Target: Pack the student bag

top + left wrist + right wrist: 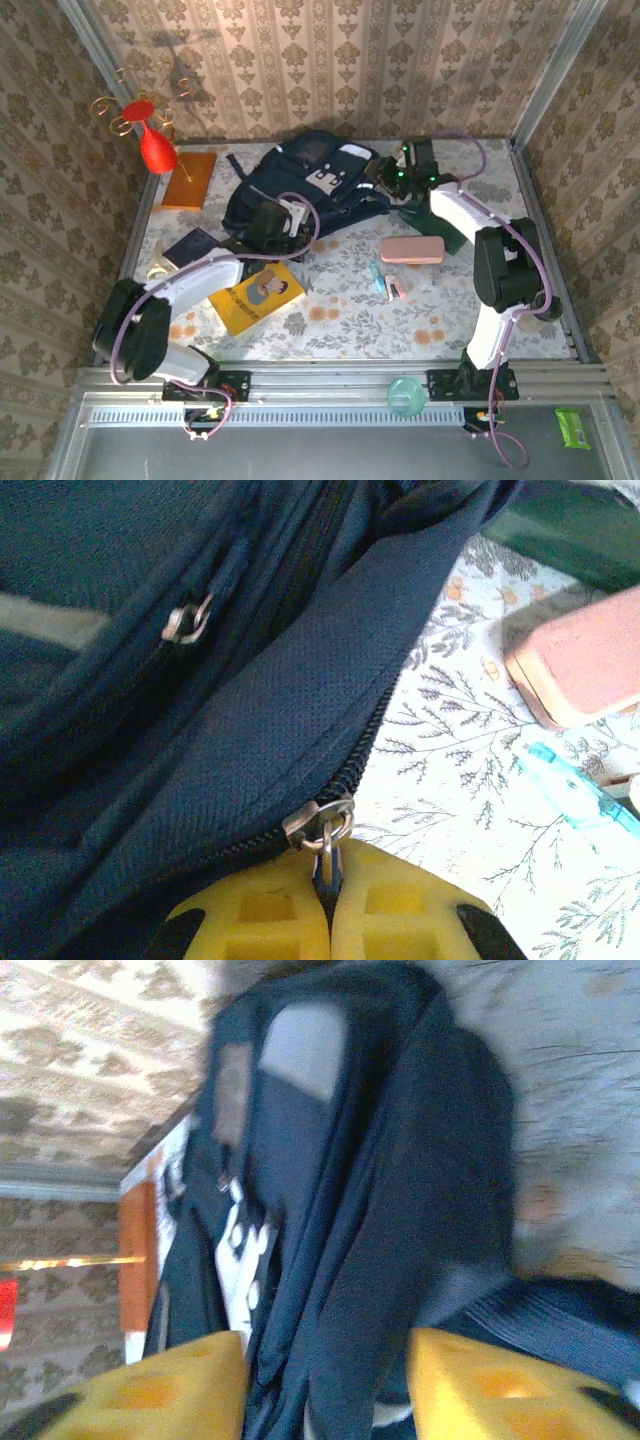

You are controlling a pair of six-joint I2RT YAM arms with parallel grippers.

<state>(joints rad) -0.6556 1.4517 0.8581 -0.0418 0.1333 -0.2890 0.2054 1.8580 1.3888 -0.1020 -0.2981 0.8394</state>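
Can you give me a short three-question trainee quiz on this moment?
1. True or false: the left gripper is shut on the zipper pull of the student bag.
2. Which is open: left or right gripper?
3. What lies nearest the pink case: (a) blue pen, (b) orange book, (c) yellow book?

Key: 1 true; 2 right; 3 a.

Student bag [300, 180] dark navy, grey-white patch; pencil case [412, 250] pink; book [257, 297] yellow; table [350, 310] floral-patterned.
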